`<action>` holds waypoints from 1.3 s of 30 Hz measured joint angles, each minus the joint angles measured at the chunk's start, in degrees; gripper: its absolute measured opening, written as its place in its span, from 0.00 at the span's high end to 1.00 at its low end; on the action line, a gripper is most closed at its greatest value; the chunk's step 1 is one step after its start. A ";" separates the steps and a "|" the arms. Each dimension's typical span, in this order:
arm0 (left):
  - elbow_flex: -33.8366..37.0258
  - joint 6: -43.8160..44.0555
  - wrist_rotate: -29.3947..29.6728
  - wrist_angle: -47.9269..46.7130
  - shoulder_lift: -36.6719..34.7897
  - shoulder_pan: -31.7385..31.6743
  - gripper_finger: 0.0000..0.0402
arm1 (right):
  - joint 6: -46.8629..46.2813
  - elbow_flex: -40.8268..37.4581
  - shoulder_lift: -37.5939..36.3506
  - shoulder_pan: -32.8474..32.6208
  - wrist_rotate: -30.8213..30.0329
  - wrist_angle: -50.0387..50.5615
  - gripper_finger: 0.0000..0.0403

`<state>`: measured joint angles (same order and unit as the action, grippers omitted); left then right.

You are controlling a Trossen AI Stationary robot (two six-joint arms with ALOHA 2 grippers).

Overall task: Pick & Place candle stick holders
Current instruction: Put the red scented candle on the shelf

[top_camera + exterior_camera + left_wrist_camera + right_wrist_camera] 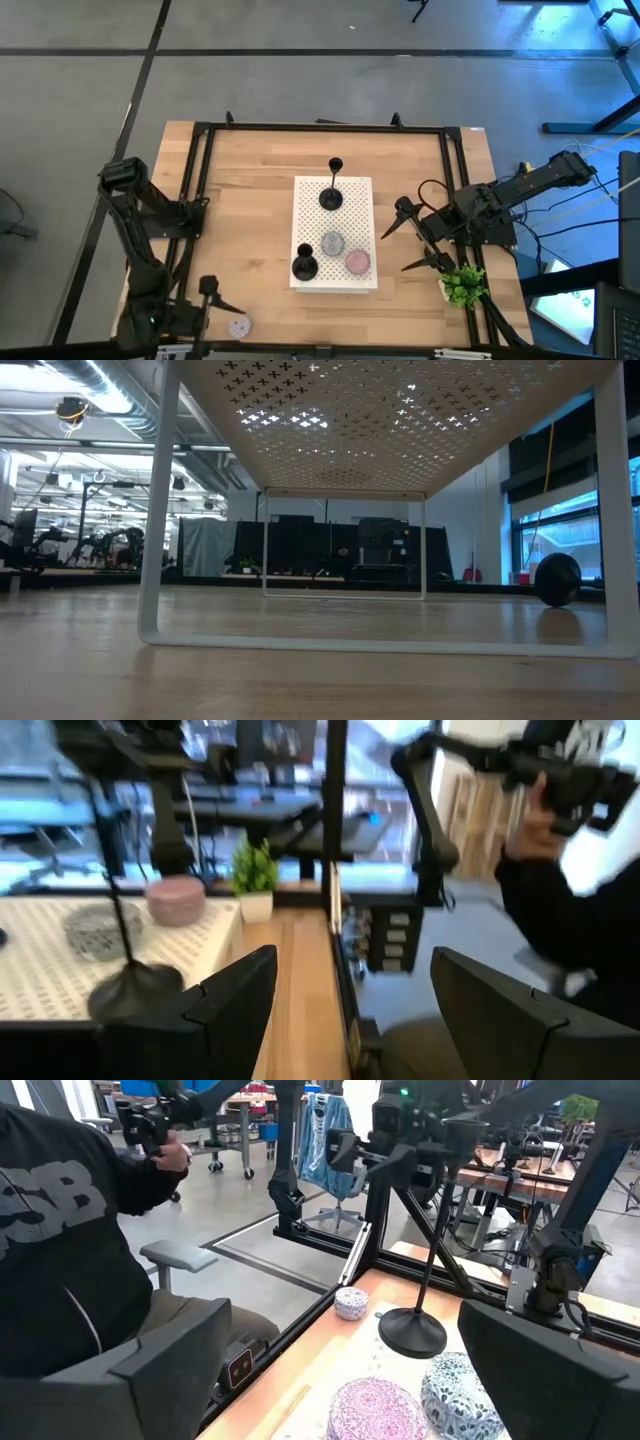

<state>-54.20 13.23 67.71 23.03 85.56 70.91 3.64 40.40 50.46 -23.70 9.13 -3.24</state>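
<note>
You have both grippers empty with jaws wide: right gripper (409,238) beside the white tray (362,190), left gripper (206,297) at the table's near-left corner.

Wooden table (240,210) under white perforated stand (353,195)

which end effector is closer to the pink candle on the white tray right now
Right. The right end effector sits just off the tray's right edge beside the pink candle; the left end effector is moving by the table's front-left corner.
</note>
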 joint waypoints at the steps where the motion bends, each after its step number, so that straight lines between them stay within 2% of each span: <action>1: -1.68 3.08 -1.53 -5.06 0.00 -0.71 0.35 | 0.00 0.00 0.00 0.01 0.00 0.02 0.03; 8: -9.50 26.98 -15.05 -35.25 0.00 -6.39 0.35 | 0.00 0.00 0.00 0.00 0.00 0.23 0.03; 14: -10.55 41.61 -30.63 -48.16 0.02 -11.77 0.35 | 0.00 0.00 0.00 0.00 0.00 0.48 0.03; 19: -10.55 46.53 -37.37 -51.63 0.21 -13.44 0.35 | 0.00 0.00 -0.02 0.00 0.00 0.48 0.03; 29: -10.57 49.10 -38.85 -52.45 1.24 -13.35 0.35 | -0.51 0.00 -0.02 0.00 0.01 0.48 0.03; 35: -10.57 55.49 -47.42 -55.28 4.52 -14.75 0.35 | -1.09 0.00 -0.02 0.00 0.00 0.74 0.03; 39: -10.57 56.79 -51.64 -54.43 6.51 -15.34 0.35 | -1.11 0.00 -0.02 0.00 0.00 0.74 0.03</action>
<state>-64.77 70.02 16.07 -31.41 92.07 55.57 2.53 40.40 50.43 -23.70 9.13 -2.50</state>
